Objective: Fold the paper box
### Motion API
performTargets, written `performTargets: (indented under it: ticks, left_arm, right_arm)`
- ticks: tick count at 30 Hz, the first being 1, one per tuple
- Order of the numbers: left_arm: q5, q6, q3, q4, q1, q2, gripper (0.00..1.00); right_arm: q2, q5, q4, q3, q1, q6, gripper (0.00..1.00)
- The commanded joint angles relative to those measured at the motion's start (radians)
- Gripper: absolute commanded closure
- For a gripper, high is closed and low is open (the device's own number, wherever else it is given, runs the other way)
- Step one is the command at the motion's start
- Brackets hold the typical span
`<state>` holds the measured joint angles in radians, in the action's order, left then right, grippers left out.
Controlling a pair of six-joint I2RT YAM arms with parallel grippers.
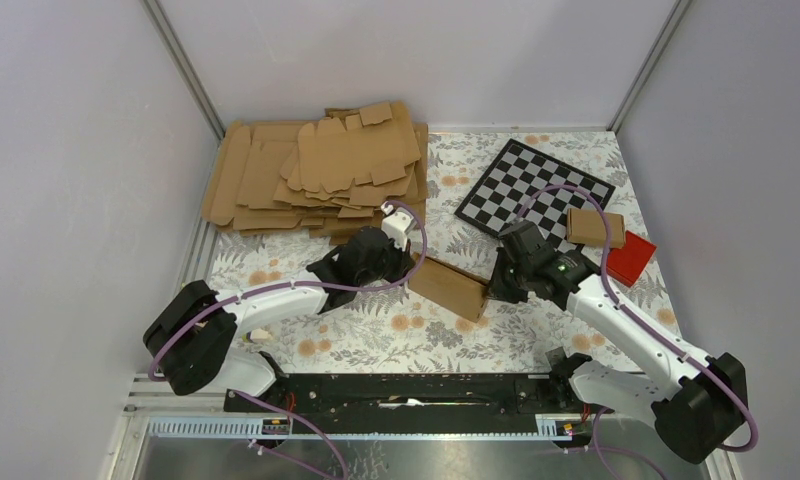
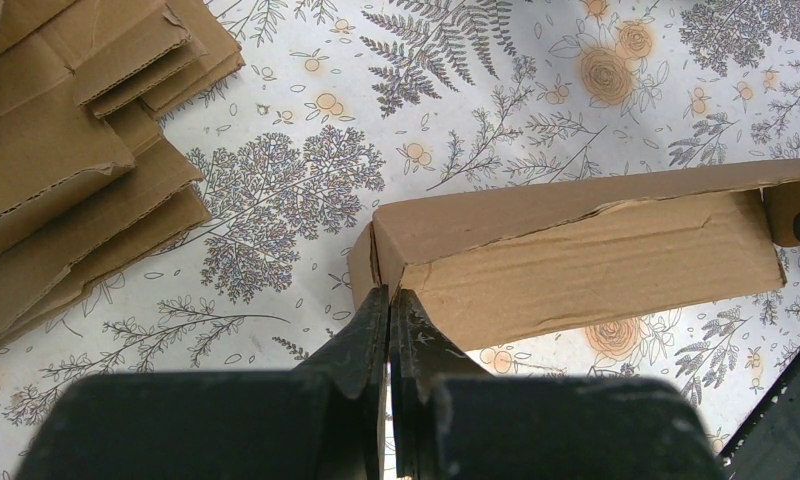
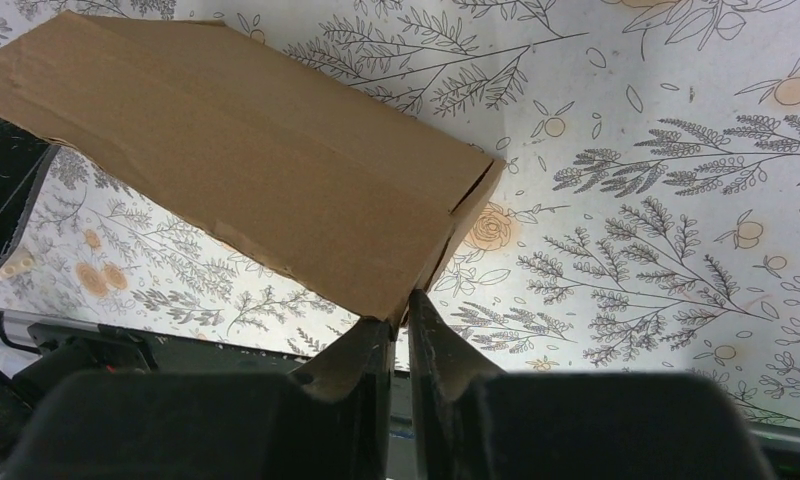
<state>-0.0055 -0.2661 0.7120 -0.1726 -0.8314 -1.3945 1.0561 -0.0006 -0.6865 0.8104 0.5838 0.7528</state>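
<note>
The paper box (image 1: pixel 448 287) is a slim brown carton lying slantwise over the flowered table between my two arms. My left gripper (image 1: pixel 409 263) is shut on its left end; in the left wrist view the fingertips (image 2: pixel 374 310) pinch the carton's corner flap (image 2: pixel 386 265), and the paper box (image 2: pixel 576 260) stretches off to the right. My right gripper (image 1: pixel 493 290) is at the other end. In the right wrist view the paper box (image 3: pixel 256 170) runs up to the left, and my right gripper (image 3: pixel 404 305) has its jaws almost together on the carton's end edge.
A thick stack of brown card sheets (image 1: pixel 316 175) fills the back left, also showing in the left wrist view as the stack (image 2: pixel 56 150). A checkerboard (image 1: pixel 532 190), a small brown box (image 1: pixel 594 227) and a red block (image 1: pixel 631 258) lie at the back right. A black rail (image 1: pixel 406 390) runs along the near edge.
</note>
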Motion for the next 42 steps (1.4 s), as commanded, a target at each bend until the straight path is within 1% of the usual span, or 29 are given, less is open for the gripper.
performTargets:
  ticks: [1, 13, 21, 25, 29, 33, 37, 39, 40, 41, 42]
  left_arm:
    - [0.01, 0.002, 0.004, 0.053, -0.015, -0.003, 1.0]
    - [-0.031, 0.016, 0.008, 0.065, -0.029, -0.006, 1.0]
    - [-0.03, 0.018, 0.021, 0.069, -0.032, -0.014, 1.0]
    - [-0.033, 0.021, 0.022, 0.067, -0.033, -0.014, 1.0]
    - [-0.03, 0.022, 0.031, 0.067, -0.035, -0.025, 1.0]
    - [-0.028, 0.022, 0.042, 0.067, -0.04, -0.035, 1.0]
    - [-0.033, 0.024, 0.039, 0.068, -0.043, -0.033, 1.0]
    - [-0.036, 0.022, 0.036, 0.068, -0.045, -0.03, 1.0]
    - [-0.037, 0.021, 0.035, 0.068, -0.045, -0.029, 1.0]
    - [-0.037, 0.02, 0.036, 0.068, -0.046, -0.029, 1.0]
    - [-0.039, 0.02, 0.036, 0.068, -0.047, -0.029, 1.0]
  right_arm:
    - [-0.021, -0.047, 0.046, 0.01, -0.02, 0.028, 0.86]
    - [-0.016, -0.081, 0.047, 0.005, -0.044, 0.062, 0.89]
    - [-0.024, -0.089, 0.031, -0.027, -0.046, 0.007, 0.88]
    - [-0.044, -0.06, 0.018, -0.063, -0.046, -0.009, 0.89]
    - [-0.044, -0.05, 0.039, -0.09, -0.045, -0.005, 0.94]
    - [-0.029, -0.06, 0.056, -0.113, -0.043, -0.001, 0.95]
    - [-0.028, -0.035, 0.032, -0.109, -0.043, -0.015, 0.95]
    - [-0.029, -0.013, 0.019, -0.097, -0.041, -0.027, 0.92]
    - [-0.03, -0.007, 0.018, -0.092, -0.04, -0.032, 0.9]
    - [-0.026, -0.006, 0.018, -0.09, -0.038, -0.036, 0.85]
    - [-0.022, -0.013, 0.019, -0.086, -0.038, -0.044, 0.77]
